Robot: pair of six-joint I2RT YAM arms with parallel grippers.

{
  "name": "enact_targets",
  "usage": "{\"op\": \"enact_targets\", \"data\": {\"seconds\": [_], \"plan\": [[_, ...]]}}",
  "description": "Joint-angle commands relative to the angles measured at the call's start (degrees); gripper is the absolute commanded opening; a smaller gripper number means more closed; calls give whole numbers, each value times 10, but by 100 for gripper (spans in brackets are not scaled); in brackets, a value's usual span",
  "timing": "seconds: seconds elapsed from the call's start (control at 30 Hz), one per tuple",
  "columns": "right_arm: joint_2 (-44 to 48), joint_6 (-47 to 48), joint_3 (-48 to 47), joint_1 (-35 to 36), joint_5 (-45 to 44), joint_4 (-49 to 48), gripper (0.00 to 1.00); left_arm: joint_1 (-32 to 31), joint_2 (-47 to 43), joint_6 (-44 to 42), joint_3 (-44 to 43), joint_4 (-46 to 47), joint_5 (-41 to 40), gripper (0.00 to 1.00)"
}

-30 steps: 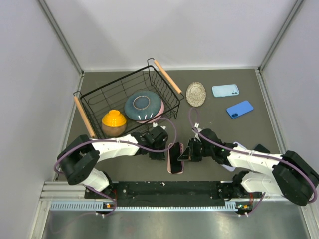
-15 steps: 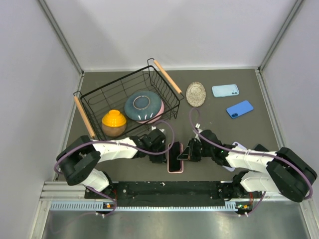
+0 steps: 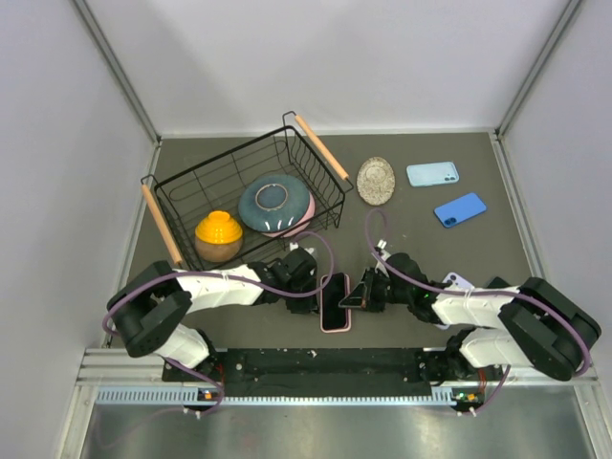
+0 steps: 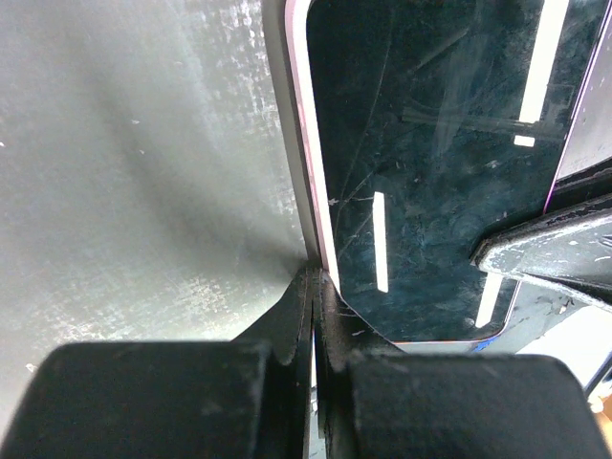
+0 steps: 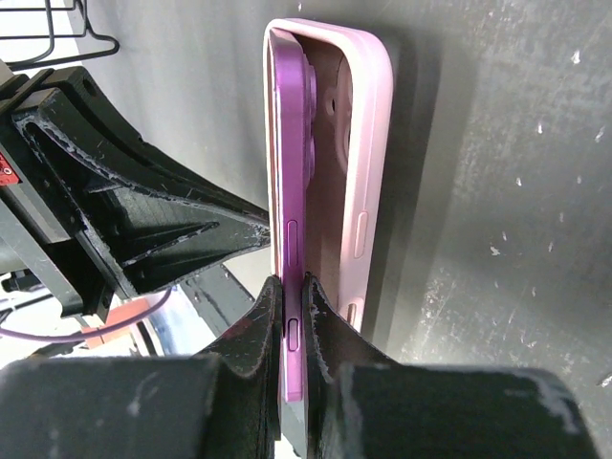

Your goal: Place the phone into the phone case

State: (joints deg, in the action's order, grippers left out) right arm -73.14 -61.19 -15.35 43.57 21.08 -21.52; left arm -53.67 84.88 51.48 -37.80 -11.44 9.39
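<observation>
Pink silicone, the phone case [image 5: 368,172] lies on the dark table [image 3: 430,258] at its near middle, just on the near side of the wire basket [image 3: 244,191]. The purple phone [image 5: 287,163] stands tilted in it. 1 long edge is down by the case's left wall and the other is raised well clear of the right wall, with the camera bumps facing the case's inside.

The right gripper [image 5: 292,311] is clenched on the raised edge, its 2 fingers pinching the phone's side by the buttons. The left gripper [image 4: 313,287] is clamped on the case's left rim, right beside the glass.

The step in hand looks to be seating the phone. The left arm should pin the case flat so it cannot skid. The right should then swing the raised edge down toward the right wall, hinging on the seated edge and holding the bumps in line with their cut-out. 1 right finger sits between phone and case, so it probably has to let go before the edge is flush and finish with a press on the glass. A hard shove could fold the soft rim under.
</observation>
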Motion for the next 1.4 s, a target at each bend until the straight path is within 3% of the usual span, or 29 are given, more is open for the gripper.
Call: {"op": "enact_targets", "data": {"seconds": [0.0, 0.47, 0.67, 0.93, 1.27, 1.37], "plan": [[-16, -2, 2, 5, -21, -9, 0, -16, -2, 8, -2, 19, 5, 0], [-34, 8, 4, 5, -24, -7, 0, -29, -9, 5, -12, 5, -7, 0], [-14, 19, 4, 5, -38, 22, 0, -29, -45, -16, -43, -64, -55, 0], [-16, 21, 0, 5, -35, 21, 0, -29, -61, -9, -55, -75, -72, 17], [-17, 20, -6, 5, -37, 30, 6, -29, -8, -20, -64, -51, -63, 19], [-10, 19, -10, 5, -39, 40, 11, -29, 4, -24, -67, -53, -67, 19]]}}
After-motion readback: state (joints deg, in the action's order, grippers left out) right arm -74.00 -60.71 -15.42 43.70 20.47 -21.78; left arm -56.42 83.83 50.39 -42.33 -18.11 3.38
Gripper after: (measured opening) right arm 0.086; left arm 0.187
